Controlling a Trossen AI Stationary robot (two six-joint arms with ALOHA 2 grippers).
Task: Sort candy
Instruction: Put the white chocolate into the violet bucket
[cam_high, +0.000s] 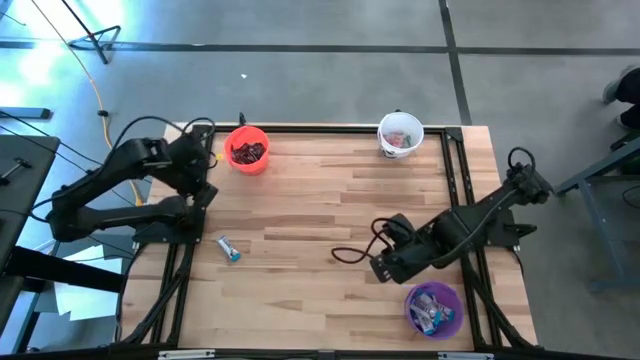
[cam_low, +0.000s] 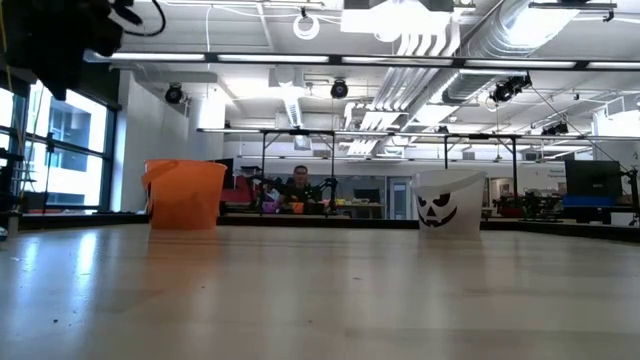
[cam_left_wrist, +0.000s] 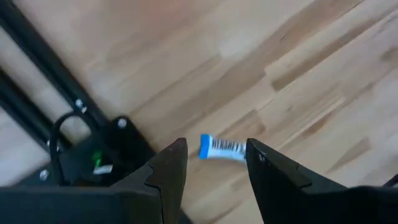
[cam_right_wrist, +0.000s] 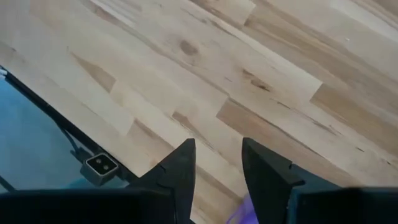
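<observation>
Blue-white candy (cam_high: 229, 248) is lying loose on desk (cam_high: 330, 200), lower left; left claw (cam_left_wrist: 214, 155) is hovering over it, released, prob. lining up a pick. Right claw (cam_right_wrist: 216, 163), empty, is hanging by purple cup (cam_high: 435, 308).

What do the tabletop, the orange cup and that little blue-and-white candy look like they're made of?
The tabletop looks like pale wood planks joined in strips with visible grain, with a slight sheen in the low view. The orange cup appears to be smooth moulded plastic, plain in colour. The candy seems wrapped in thin printed film or paper, blue at one end, white with dark stripes; which one I cannot tell.
</observation>
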